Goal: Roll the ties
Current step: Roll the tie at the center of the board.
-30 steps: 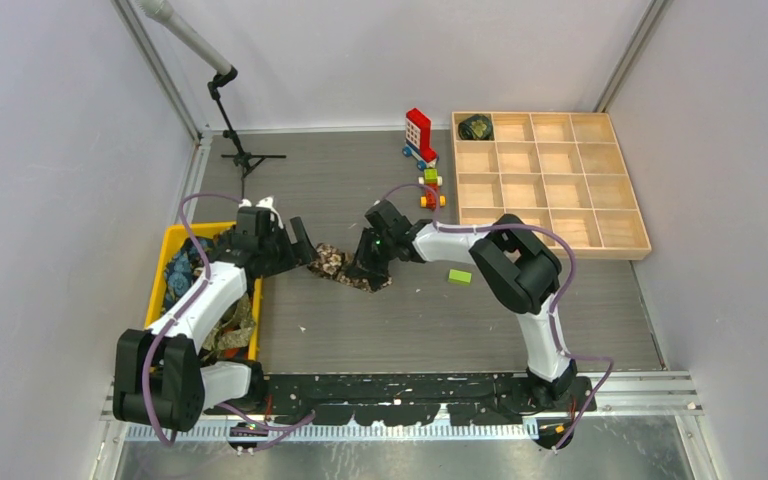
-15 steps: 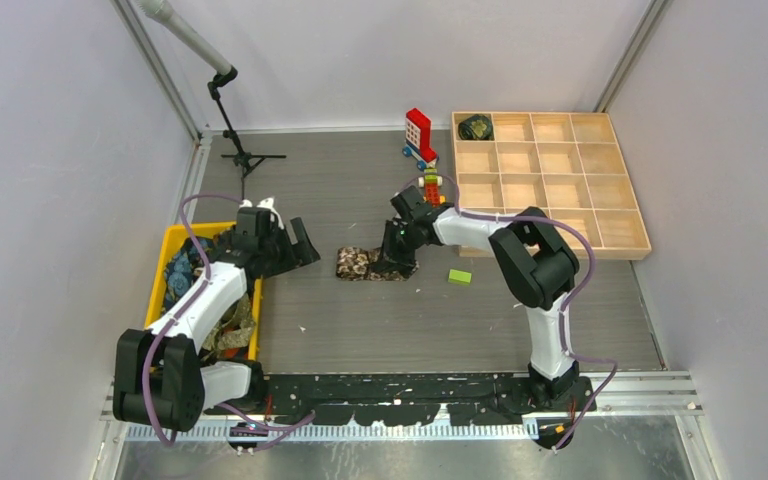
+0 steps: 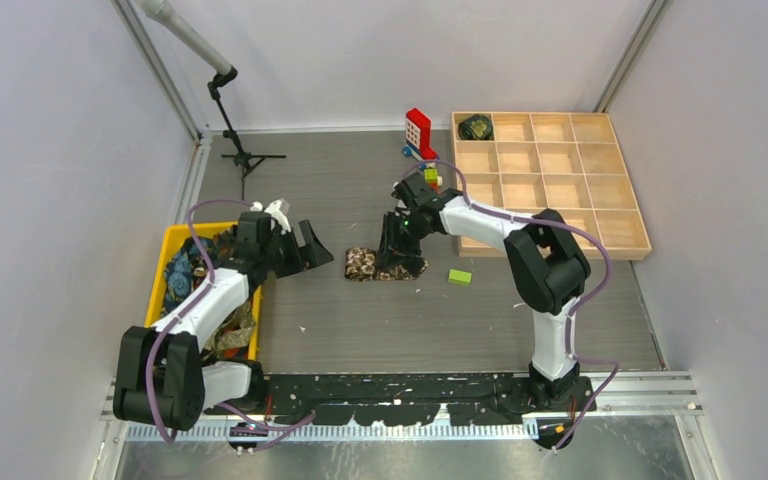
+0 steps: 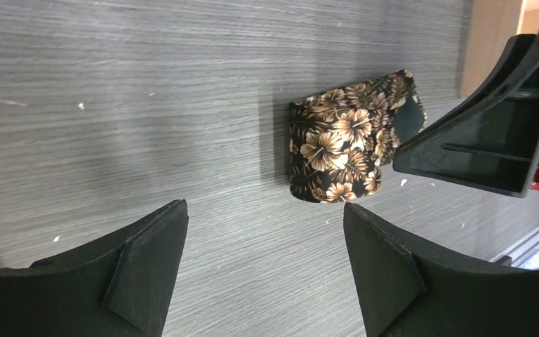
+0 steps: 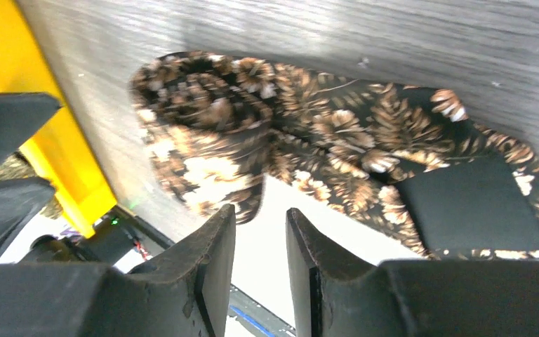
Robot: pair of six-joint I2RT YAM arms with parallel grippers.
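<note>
A brown floral tie [image 3: 365,263] lies mid-table, rolled up at its left end with a short flat tail to the right. My right gripper [image 3: 397,245] hangs over that tail. In the right wrist view its jaws [image 5: 260,209] stand a little open with nothing between them, and the tie [image 5: 309,133] lies just past the fingertips. My left gripper [image 3: 312,245] is wide open to the left of the roll, apart from it. In the left wrist view the tie [image 4: 344,147] stands ahead of the open left gripper [image 4: 265,207]. More ties [image 3: 182,272] fill the yellow bin [image 3: 173,235].
A wooden compartment tray [image 3: 540,252] sits at the back right with one rolled dark bundle [image 3: 476,126] in its far left corner cell. A green block [image 3: 459,276] lies right of the tie. Red-and-white toy bricks [image 3: 419,132] and a microphone stand [image 3: 240,155] are further back.
The right gripper dragged the partly rolled tie to the right, then its jaws opened and let the fabric go. The left gripper shifted slightly right, still open.
</note>
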